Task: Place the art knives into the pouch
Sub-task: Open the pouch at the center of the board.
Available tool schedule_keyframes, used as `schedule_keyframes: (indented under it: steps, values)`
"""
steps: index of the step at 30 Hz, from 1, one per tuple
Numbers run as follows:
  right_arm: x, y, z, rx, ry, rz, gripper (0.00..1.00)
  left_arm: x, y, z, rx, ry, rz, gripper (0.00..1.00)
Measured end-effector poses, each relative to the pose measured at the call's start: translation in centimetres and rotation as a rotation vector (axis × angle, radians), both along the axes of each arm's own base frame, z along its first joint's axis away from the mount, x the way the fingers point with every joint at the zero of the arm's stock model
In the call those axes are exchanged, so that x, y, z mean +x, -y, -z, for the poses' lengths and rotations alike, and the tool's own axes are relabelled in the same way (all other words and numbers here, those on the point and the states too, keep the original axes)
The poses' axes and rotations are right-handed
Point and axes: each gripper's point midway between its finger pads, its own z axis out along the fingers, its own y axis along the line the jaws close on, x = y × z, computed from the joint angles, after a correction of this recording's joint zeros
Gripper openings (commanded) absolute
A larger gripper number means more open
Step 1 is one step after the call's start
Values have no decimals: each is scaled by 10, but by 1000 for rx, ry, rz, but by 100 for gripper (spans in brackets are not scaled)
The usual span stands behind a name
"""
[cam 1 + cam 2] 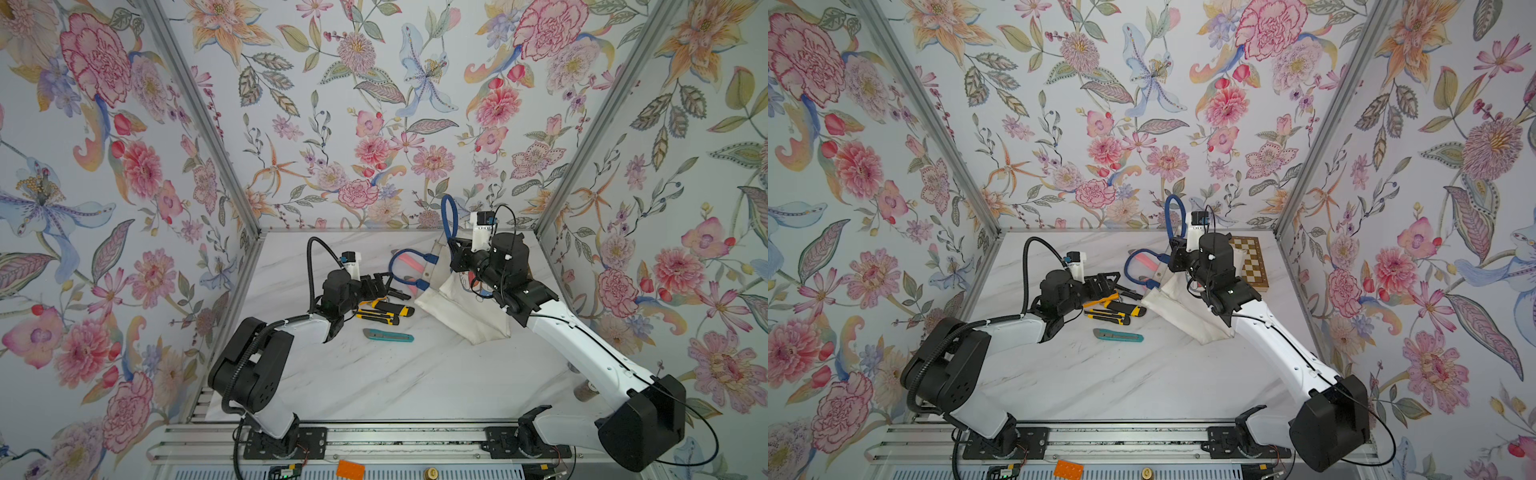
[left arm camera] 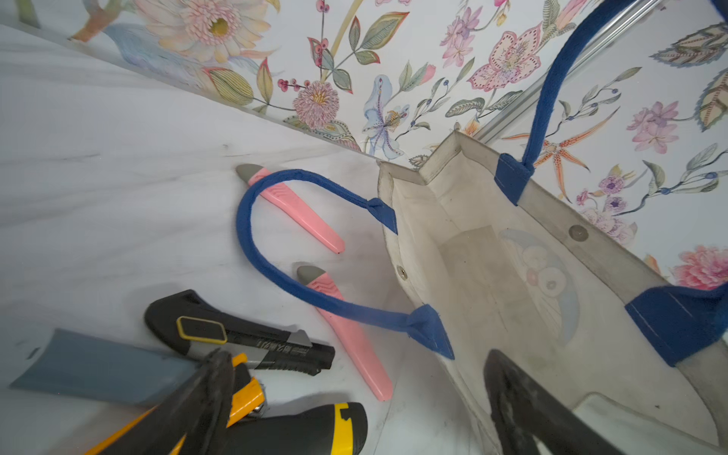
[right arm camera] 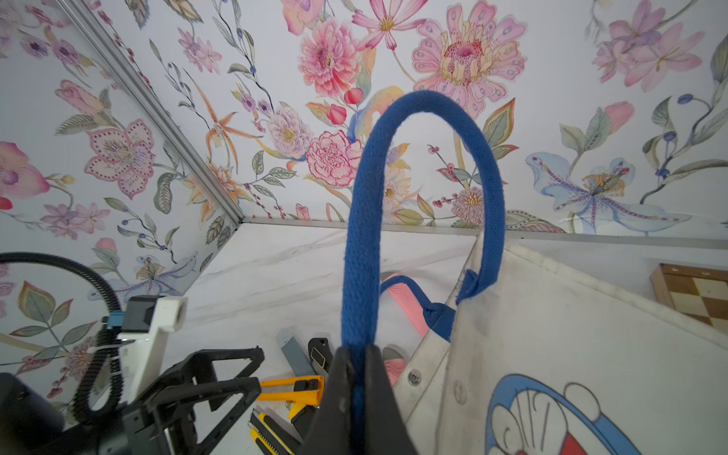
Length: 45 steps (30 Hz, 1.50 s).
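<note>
White canvas, the pouch (image 1: 457, 316) lies toward the far right of the marble table (image 1: 374, 386) in both top views, its mouth turned to the left arm. The right gripper (image 1: 454, 251) is clamped on the upper blue handle (image 1: 448, 216), holding that side of the mouth up. The left gripper (image 1: 380, 284) hovers spread wide over the yellow-and-black art knives (image 1: 384, 311). A teal art knife (image 1: 388, 336) lies apart from them, nearer the arm bases. In a top view a chequered board (image 1: 1252, 262) shows behind the pouch.

From the left wrist, the pouch mouth gapes. The lower blue handle (image 2: 268, 272) lies on the table across two pink art knives (image 2: 299, 210). Near them lie a black art knife (image 2: 244, 338) with a yellow-framed slider and a grey art knife (image 2: 98, 366). The left fingers (image 2: 208, 394) stand far apart, gripping nothing.

From the right wrist, the closed fingers (image 3: 338, 394) pinch the upper strap, which arches above them. A blue cartoon cat (image 3: 551, 413) is printed on the pouch's outer face. Every knife in view lies on the table, outside the pouch.
</note>
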Motion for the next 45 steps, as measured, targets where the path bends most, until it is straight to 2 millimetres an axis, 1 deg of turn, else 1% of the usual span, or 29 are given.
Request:
schedule_keyframes:
  steps: [4, 9, 15, 21, 27, 32, 33, 34, 35, 41, 45]
  values:
    - [-11, 4, -12, 31, 51, -22, 0, 7, 23, 5, -79, -43, 59, 93]
    - [-20, 0, -16, 47, 90, -74, 0, 5, 44, 0, -139, -67, 121, 87]
    - [-26, -5, -16, 57, 119, -122, 0, -1, 68, -15, -154, -58, 183, 86]
    - [-28, -9, -25, 76, 157, -149, 0, -3, 82, -18, -122, -71, 210, 86]
    - [-33, -14, -27, 81, 207, -199, 0, 1, 94, -11, -81, -106, 226, 86]
    - [-41, -11, -16, 88, 233, -224, 0, -1, 107, -7, -49, -132, 251, 87]
    - [-42, -10, -15, 91, 242, -228, 0, -3, 109, -6, -46, -138, 259, 89]
    - [-43, -9, -14, 93, 246, -229, 0, -3, 110, -5, -46, -144, 263, 93]
    - [-43, -8, -14, 95, 253, -232, 0, -4, 112, -2, -47, -152, 270, 99]
    - [-45, -7, -18, 107, 293, -239, 0, -8, 118, 22, -50, -223, 293, 99]
    - [-47, -2, -16, 111, 308, -231, 0, -9, 123, 35, -68, -257, 296, 99]
